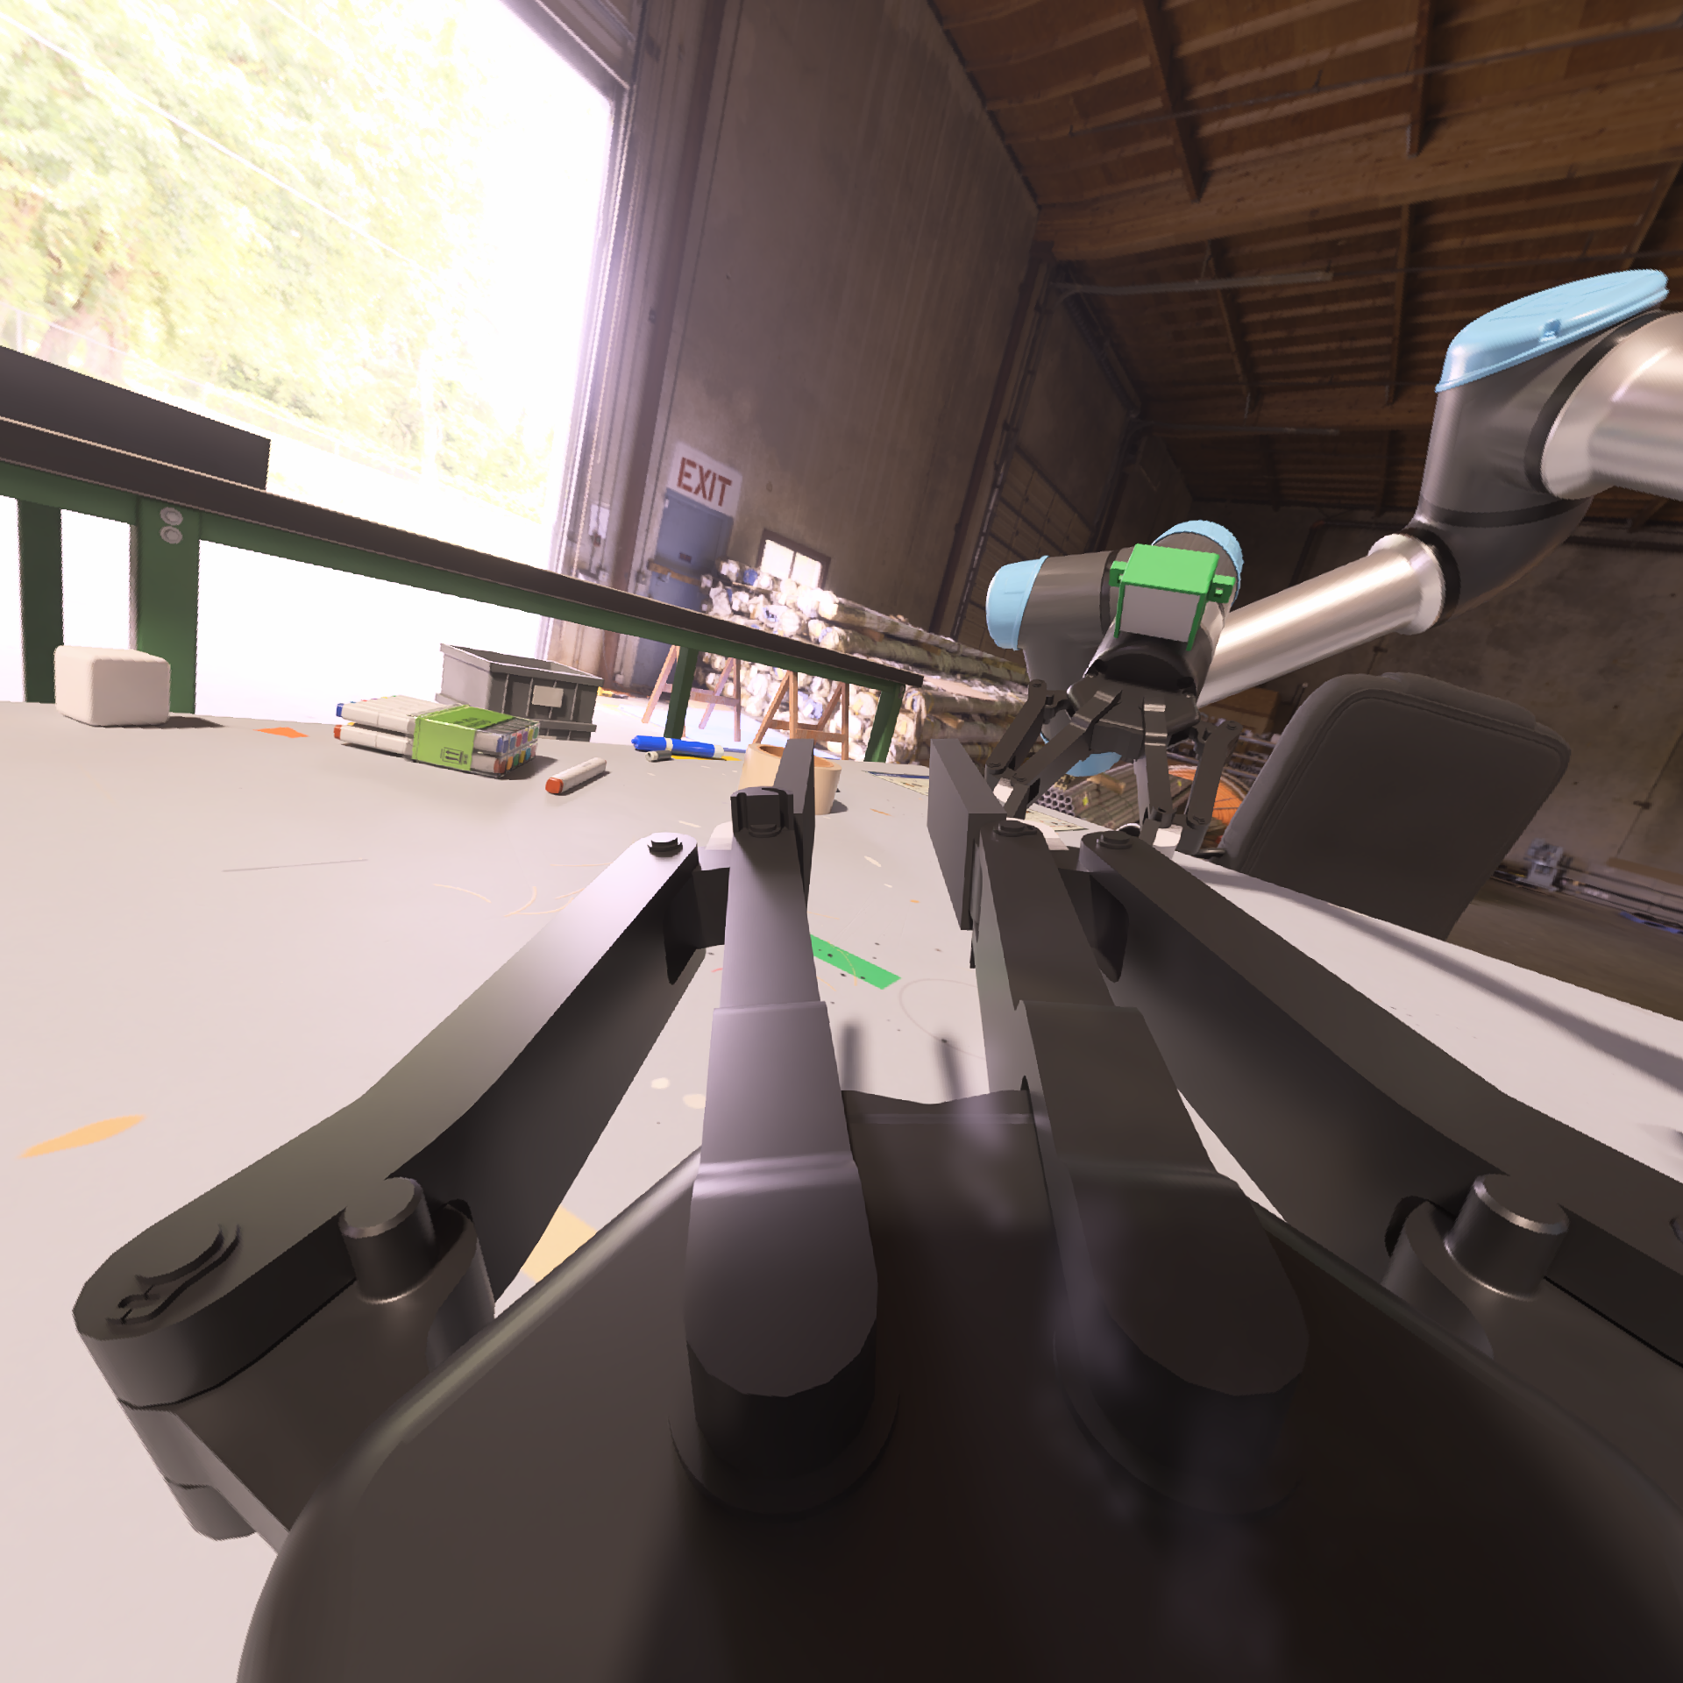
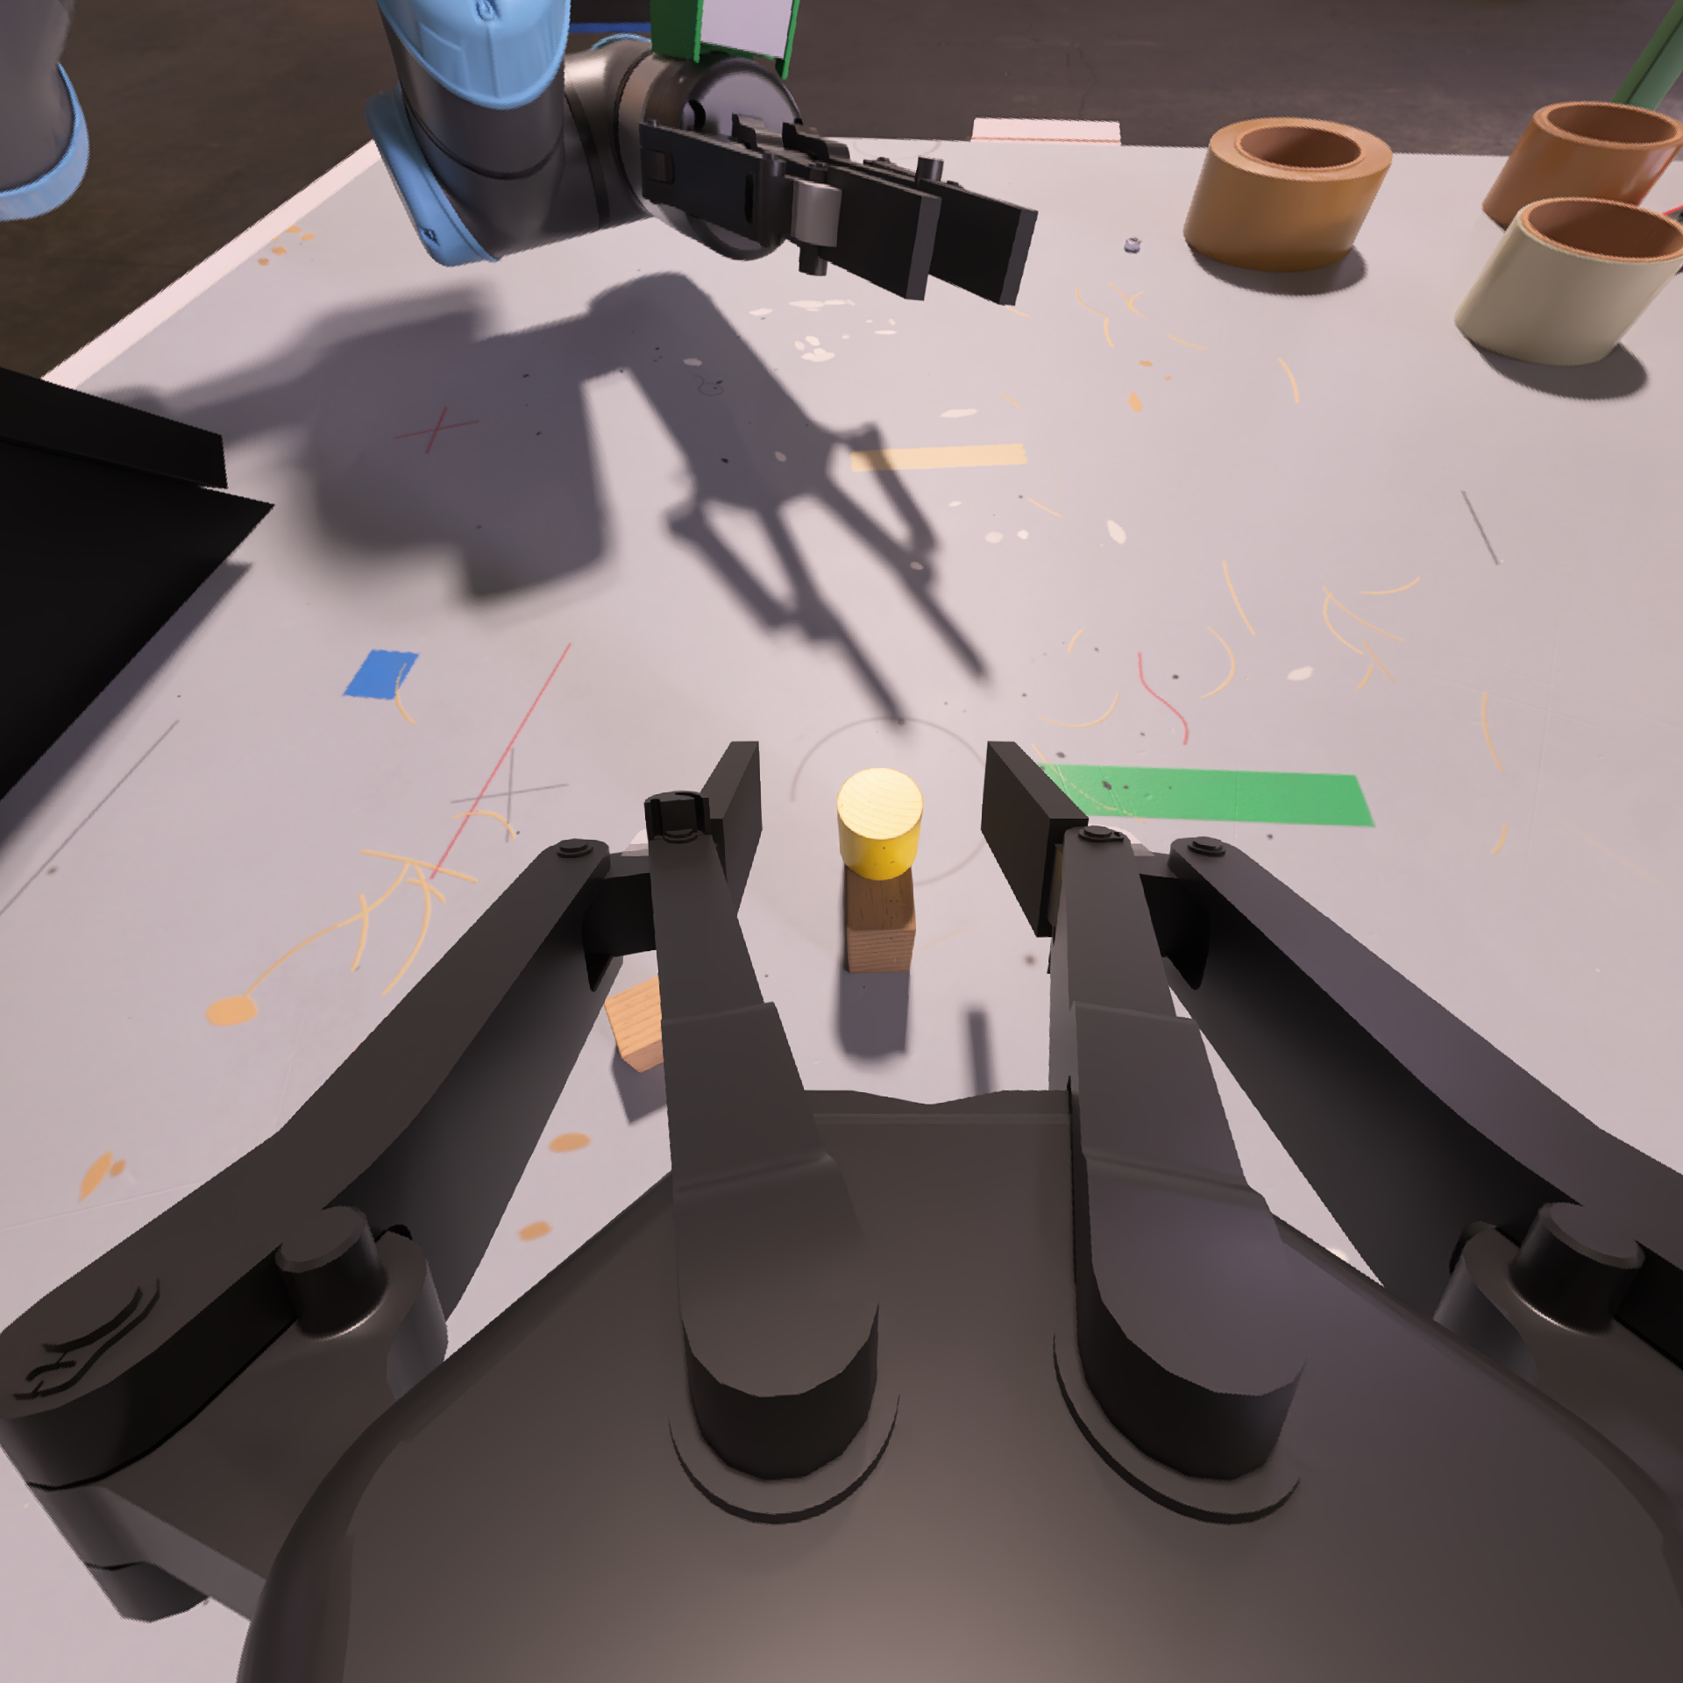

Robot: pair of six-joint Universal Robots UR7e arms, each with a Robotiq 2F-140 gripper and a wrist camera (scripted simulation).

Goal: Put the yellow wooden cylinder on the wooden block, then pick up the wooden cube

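Cylinder (image 2: pixel 879 822) atop block (image 2: pixel 880 924); right claw (image 2: pixel 872 801) spread above it, left claw (image 1: pixel 872 801) parted, empty; cube (image 2: pixel 637 1022) beside block.

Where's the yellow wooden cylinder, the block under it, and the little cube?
Yellow wooden cylinder (image 2: pixel 880 803): right wrist view, flat top.
Brown wooden block (image 2: pixel 880 929): right wrist view, front face.
Light wooden cube (image 2: pixel 637 1020): right wrist view, visible side.

The left wrist view skims low across the table (image 1: pixel 273 911), facing the right gripper (image 1: pixel 1106 774) at one o'clock. The right wrist view looks steeply down from above, the left gripper (image 2: pixel 979 246) at twelve o'clock; both share the green tape (image 2: pixel 1211 794).
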